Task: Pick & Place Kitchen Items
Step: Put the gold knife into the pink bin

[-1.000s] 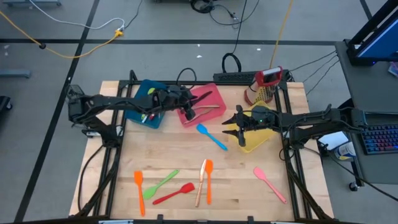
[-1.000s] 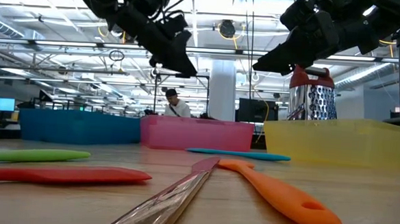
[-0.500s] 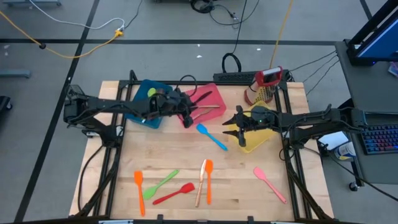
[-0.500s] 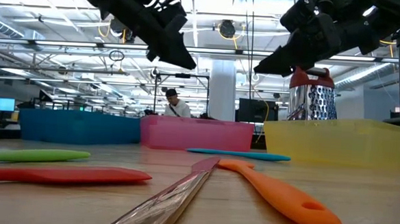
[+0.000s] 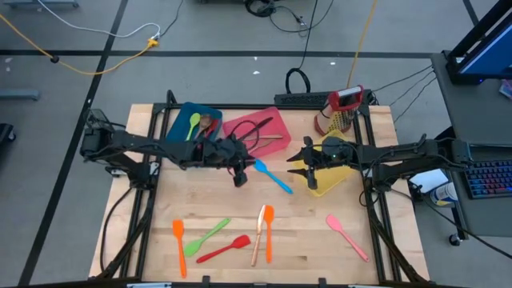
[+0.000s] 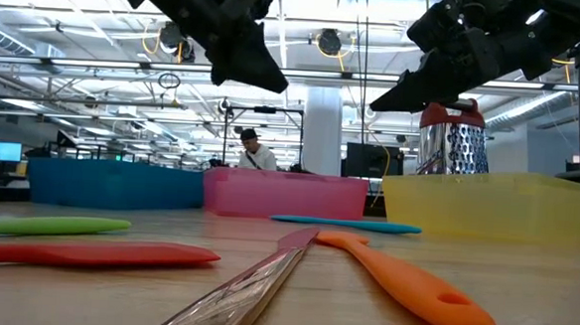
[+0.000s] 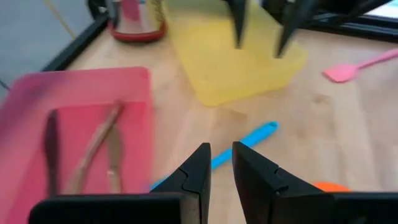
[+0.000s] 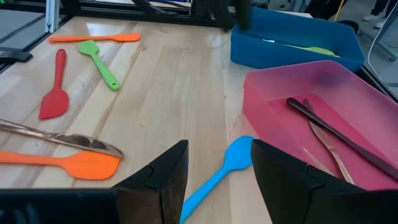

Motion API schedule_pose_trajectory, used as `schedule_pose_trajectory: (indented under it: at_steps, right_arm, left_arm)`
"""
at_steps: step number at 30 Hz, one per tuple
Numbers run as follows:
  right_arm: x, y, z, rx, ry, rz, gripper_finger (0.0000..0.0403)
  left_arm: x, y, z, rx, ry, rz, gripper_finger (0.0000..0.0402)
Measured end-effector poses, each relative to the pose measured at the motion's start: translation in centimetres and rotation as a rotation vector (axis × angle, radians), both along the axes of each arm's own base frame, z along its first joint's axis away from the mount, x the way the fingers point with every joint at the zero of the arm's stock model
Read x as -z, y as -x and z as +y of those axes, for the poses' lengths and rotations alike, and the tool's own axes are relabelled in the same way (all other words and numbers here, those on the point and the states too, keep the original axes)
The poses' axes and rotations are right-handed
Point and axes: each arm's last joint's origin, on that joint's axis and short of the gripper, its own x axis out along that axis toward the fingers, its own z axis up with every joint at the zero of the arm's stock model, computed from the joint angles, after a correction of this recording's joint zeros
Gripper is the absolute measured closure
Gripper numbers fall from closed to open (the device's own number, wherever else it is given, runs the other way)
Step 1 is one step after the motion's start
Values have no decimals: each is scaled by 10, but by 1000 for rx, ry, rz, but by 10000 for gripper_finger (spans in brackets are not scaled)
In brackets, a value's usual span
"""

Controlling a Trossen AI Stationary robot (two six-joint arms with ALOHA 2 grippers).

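drop your empty left gripper (image 5: 240, 178), jaws slightly apart, onto the blue spatula (image 5: 273, 176) at its 3 o'clock, mid-handle

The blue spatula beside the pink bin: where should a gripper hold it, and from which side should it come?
Grip the blue spatula at mid-handle, coming from straight above with fingers across the handle. It lies flat on bare table, so only its narrow sides offer a hold. The left gripper, open, hangs near its head.
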Motion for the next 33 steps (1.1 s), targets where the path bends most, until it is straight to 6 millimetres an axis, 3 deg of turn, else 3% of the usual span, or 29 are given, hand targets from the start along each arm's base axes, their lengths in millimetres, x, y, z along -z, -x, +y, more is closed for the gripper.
schedule_pose_trajectory:
  at_steps: [16, 22, 33]
  right_arm:
    - [-1, 0, 9, -230, -81, -18, 234]
    - [1, -1, 22, -287, -84, -7, 234]
    - [10, -10, 58, -456, -35, -14, 234]
  left_arm:
    - [2, 8, -75, 138, 151, 17, 330]
    - [2, 15, -99, 194, 184, 22, 330]
    - [2, 29, -136, 33, 314, -28, 330]
